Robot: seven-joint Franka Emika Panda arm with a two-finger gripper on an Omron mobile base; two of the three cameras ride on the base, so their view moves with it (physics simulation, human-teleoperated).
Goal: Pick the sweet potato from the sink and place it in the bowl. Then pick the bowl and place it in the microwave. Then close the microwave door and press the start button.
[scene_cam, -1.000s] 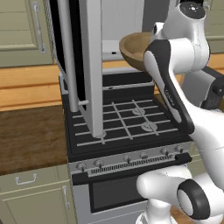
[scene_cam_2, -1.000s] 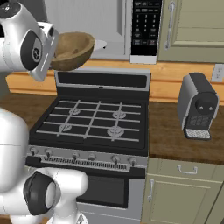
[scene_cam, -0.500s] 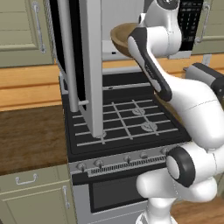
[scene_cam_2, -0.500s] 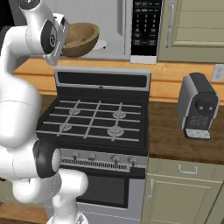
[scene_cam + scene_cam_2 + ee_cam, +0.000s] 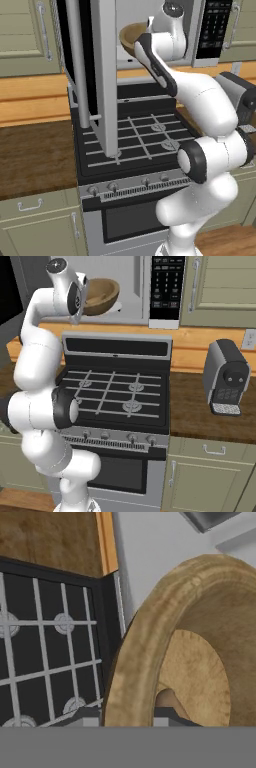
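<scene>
My gripper is shut on the rim of the tan wooden bowl, holding it tilted high above the stove. The bowl hangs just in front of the microwave, whose cavity stands open beside the black keypad. The microwave door is swung wide toward me, its long handle at the left. In the hand view the bowl's rim rises between the gripper fingers. A small orange-brown lump peeks out low inside it; I cannot tell whether it is the sweet potato.
Below the bowl lies the black stove with its grates and knobs. A grey coffee machine stands on the wooden counter at the right. The open door reaches out over the stove's left side. Beige cabinets flank the microwave.
The arm has stretched up and forward, carrying the bowl higher and closer to the open microwave. The door and everything else stayed still.
</scene>
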